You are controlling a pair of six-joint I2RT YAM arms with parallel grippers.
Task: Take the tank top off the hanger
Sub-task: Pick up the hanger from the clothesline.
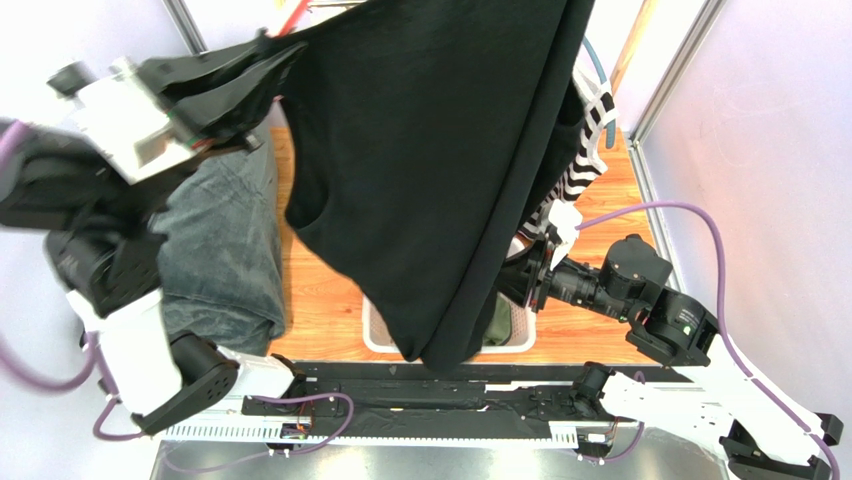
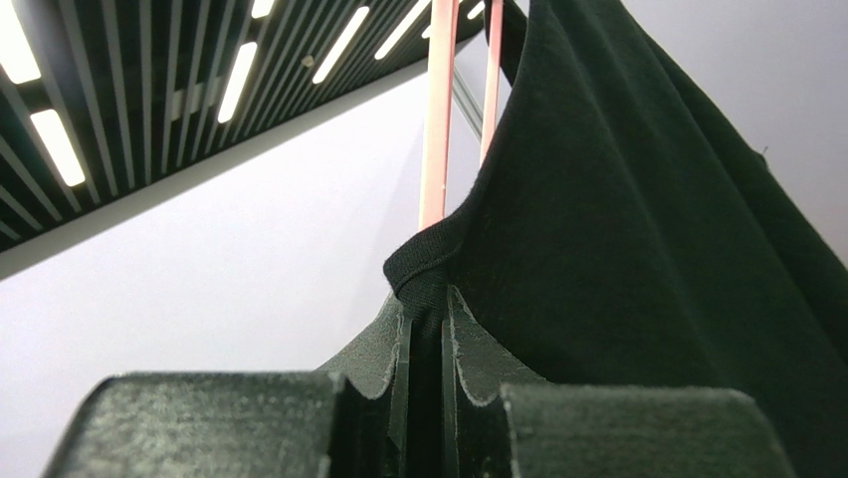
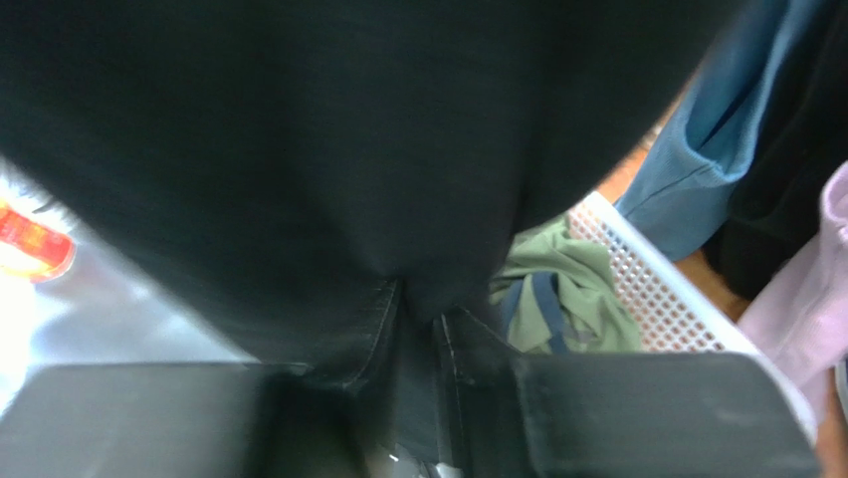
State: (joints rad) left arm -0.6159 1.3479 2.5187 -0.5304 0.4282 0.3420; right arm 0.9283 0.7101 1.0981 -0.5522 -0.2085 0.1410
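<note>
As the black tank top (image 1: 430, 150) hangs limp from the pink hanger (image 2: 438, 119), it looks light and soft; the left gripper (image 2: 428, 349) pinches its strap edge and the right gripper (image 3: 418, 334) its lower body, both likely sound holds.

We saw an orange wooden table (image 1: 322, 300) closed in by pale walls (image 1: 770, 140), with a metal post (image 1: 676, 68) standing at the far right corner. Overhead, in the left wrist view, ran a dark slatted ceiling (image 2: 149, 80) set with bright strip lights (image 2: 58, 146) above a plain white wall (image 2: 229, 259).
</note>
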